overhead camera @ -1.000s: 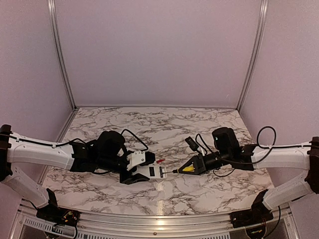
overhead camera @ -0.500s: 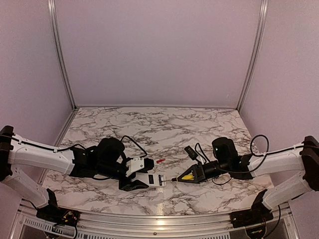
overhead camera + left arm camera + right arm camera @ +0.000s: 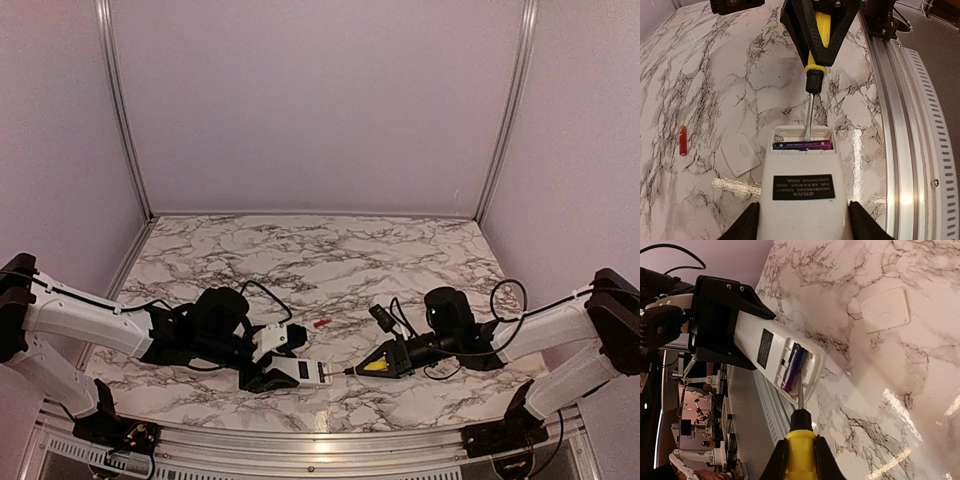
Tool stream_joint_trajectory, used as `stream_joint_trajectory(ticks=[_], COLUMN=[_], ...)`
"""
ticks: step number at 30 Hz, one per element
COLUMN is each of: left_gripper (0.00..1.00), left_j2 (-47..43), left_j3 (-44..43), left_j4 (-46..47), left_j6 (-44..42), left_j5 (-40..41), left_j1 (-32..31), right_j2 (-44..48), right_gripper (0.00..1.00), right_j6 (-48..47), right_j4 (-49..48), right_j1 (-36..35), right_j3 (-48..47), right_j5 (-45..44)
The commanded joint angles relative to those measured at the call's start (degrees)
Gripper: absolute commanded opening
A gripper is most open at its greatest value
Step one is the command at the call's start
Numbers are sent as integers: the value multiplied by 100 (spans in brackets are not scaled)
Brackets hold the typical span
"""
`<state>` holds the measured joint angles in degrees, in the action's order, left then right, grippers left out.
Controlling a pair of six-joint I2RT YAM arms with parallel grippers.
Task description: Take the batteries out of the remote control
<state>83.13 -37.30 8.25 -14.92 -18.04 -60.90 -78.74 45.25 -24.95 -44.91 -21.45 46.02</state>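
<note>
My left gripper (image 3: 803, 227) is clamped on the remote control (image 3: 802, 185), a finger on each long edge, plain back facing up, low near the front edge of the table (image 3: 330, 260). The bay at the remote's 12 o'clock end is open, and the dark battery (image 3: 802, 145) lies across it. My right gripper (image 3: 799, 462) is closed tight round the yellow screwdriver (image 3: 815, 70). In the left wrist view it comes in from 12 o'clock, tip down in the bay at that battery; I can't confirm contact. The red battery (image 3: 683, 140) lies on the marble at 9 o'clock of the bay. The white cover (image 3: 740, 155) sits between it and the remote.
</note>
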Motion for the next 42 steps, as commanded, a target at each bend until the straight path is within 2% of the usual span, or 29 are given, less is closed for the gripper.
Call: stream_joint_trajectory(ticks=[1,15,36,39,42], left_gripper=[0,0,0,0,0], left_j2=[45,334,446,415,418], left_j3=[74,389,694,702,696], left_j4=[959,1028,1337,1322,1347], left_j6=[373,906,1311,1283,1308], left_j5=[84,-182,-458,-461,-546], left_j1=[44,35,26,17,-15], right_j2=[-280,-668,-1038,-1030,-918], right_gripper=[0,0,0,0,0], right_j6=[162,275,774,673,233], right_j4=[142,42,-1116,-982,-281], right_j1=[-151,-267,-322,-313,-321], right_j3=[164,95,256,207,-11], right_j5=[361,497,574,432,165])
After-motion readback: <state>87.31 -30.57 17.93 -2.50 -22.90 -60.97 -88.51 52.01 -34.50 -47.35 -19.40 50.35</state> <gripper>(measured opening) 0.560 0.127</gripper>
